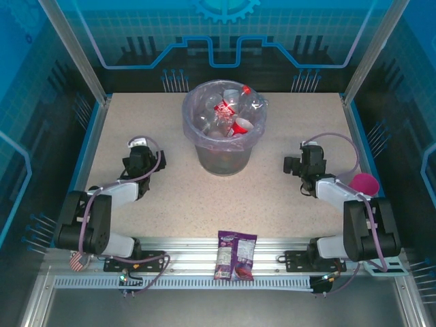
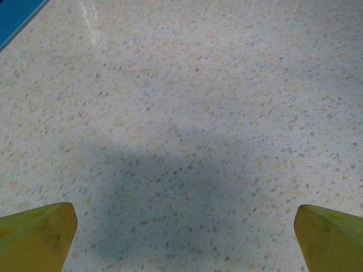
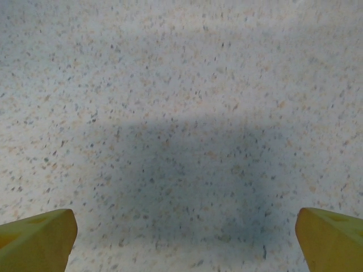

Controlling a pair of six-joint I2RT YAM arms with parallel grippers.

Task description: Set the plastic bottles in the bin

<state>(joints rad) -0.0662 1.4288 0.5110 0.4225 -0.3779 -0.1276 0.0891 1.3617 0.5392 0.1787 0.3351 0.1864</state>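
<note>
Surface: a pale speckled table (image 1: 170, 197), stone-patterned and edged in blue. It is enclosed at left, right and far side by translucent blue panels printed with line patterns and held in aluminium posts. A slotted metal rail (image 1: 204, 281) is run along the near edge. Counts: one bin (image 1: 223, 153), set at the far centre of the table, grey and lined with a lilac bag. The plastic bottles (image 1: 233, 116) are seen piled inside it, up to the rim; red labels and a red cap are made out, but an exact number cannot be told through the bag. Two purple snack packets are laid side by side at the near centre, partly over the rail, between the two arm bases. One pink cup-like object (image 1: 366, 182) is noted at the right edge. The left gripper (image 2: 182, 226) is held over bare table left of the bin, jaws spread wide, nothing between them. The right gripper (image 3: 184, 226) is likewise spread and empty, right of the bin.
</note>
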